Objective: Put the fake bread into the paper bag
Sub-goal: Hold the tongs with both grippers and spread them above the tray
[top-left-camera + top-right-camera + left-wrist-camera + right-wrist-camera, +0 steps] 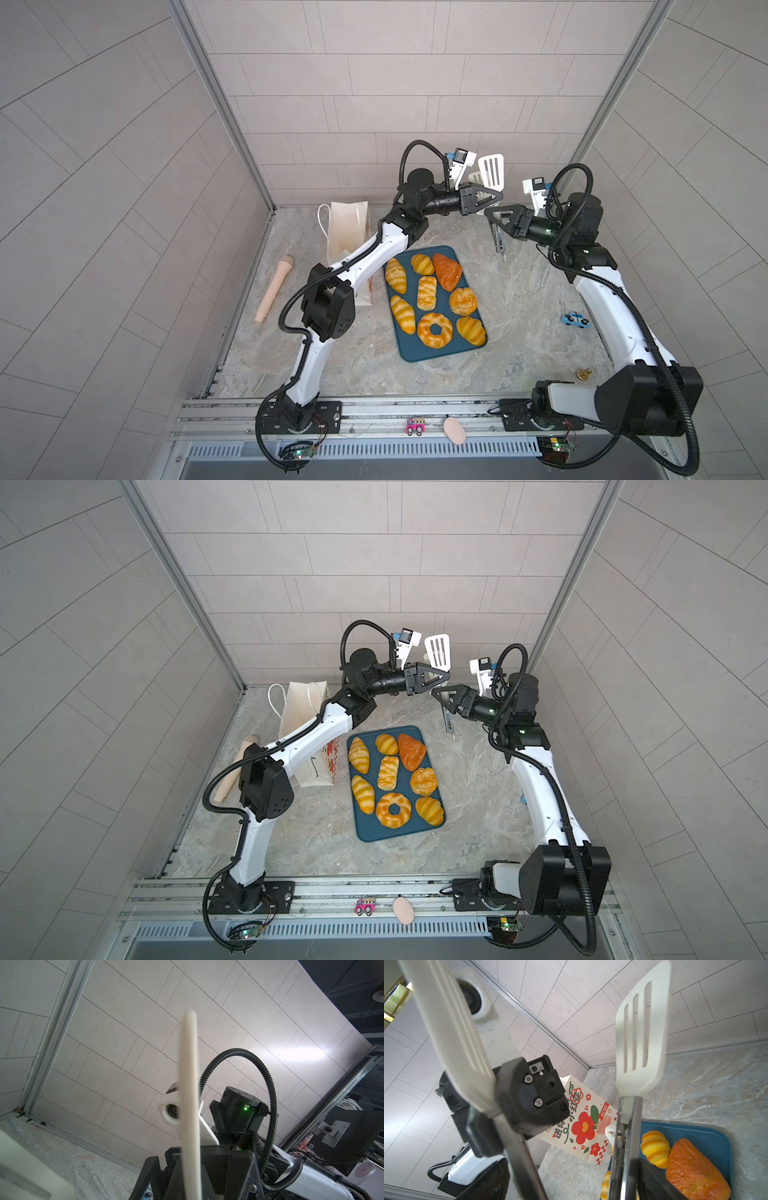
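The left pincer (498, 195) clamped one arm of the tongs (491, 168); the right pincer (494, 226) stood wide around both arms (bread (428, 293) lay on the tray (419, 353)).

Both arms (309, 374): white link shells (611, 316), black joint housings (332, 307). Black corrugated cable conduit (239, 1050) along each. White camera mount (458, 172) at wrist. Black triangular left gripper (498, 195), silver screws (528, 1078). Green light (245, 1108) on motor housing.

Marble table (519, 291) bears tray (419, 355), paper bag (347, 228), rolling pin (274, 286).
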Tool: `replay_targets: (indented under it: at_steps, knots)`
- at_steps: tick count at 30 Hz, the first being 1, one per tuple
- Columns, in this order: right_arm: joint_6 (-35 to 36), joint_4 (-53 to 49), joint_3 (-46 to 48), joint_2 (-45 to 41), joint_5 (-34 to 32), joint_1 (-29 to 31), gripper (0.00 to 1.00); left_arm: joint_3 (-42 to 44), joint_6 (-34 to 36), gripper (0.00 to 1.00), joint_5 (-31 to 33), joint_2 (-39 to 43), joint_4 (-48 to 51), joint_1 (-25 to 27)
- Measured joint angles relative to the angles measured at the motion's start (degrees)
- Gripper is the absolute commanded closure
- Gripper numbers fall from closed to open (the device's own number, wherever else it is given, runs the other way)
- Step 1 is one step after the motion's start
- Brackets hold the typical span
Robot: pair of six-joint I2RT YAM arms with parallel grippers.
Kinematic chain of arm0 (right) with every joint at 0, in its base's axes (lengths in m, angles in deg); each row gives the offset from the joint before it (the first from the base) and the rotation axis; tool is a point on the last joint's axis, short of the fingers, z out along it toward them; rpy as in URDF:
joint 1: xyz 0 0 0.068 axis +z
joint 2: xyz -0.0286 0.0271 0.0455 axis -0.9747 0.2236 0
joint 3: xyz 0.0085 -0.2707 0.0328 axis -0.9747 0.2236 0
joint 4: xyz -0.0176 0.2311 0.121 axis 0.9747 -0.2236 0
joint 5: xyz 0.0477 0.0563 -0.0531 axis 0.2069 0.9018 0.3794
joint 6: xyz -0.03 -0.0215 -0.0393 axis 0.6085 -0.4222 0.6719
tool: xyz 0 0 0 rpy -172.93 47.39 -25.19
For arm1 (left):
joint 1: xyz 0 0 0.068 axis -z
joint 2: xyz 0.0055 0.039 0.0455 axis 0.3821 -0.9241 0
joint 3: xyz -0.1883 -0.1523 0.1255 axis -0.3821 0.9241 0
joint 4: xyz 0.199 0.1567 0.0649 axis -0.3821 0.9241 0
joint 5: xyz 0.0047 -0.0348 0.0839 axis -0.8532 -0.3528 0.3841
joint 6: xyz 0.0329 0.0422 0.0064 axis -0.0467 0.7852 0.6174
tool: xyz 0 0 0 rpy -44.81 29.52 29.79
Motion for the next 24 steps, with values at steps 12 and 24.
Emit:
replay_targets:
  at_steps: [12, 24]
  knots:
    - [-2.2, 1.6, -0.3, 1.6, 0.1, 0.6, 0.06, 0.0, 1.2, 0.92, 0.1, 0.3, -0.7, 0.5]
    - [-2.9, 3.3, -2.5, 1.9, 1.3, 0.7, 0.08, 0.0, -3.3, 0.93, 0.9, 0.3, -7.6, 0.8]
